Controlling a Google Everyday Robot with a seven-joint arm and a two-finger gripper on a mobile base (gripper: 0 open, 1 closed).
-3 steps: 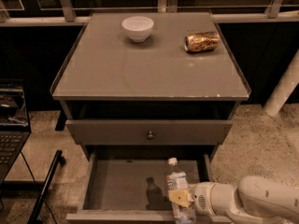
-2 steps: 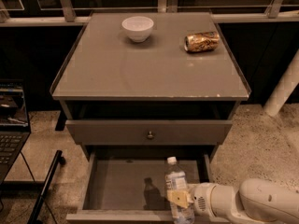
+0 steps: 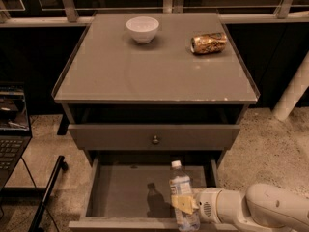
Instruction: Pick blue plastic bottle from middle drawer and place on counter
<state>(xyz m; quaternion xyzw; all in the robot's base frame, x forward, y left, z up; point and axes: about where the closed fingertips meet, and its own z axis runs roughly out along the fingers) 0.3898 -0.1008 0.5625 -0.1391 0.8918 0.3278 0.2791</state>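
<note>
Blue plastic bottle [image 3: 181, 185] upright, clasped tight by gripper [image 3: 186, 205] — front right of middle drawer [image 3: 120, 192].

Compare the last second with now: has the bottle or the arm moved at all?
Both have moved slightly up and left. The pincer stays at the front right of the middle drawer, closed on the upright blue plastic bottle, which is slightly higher than before. The white bowl and the gold can sit unchanged on the counter.
</note>
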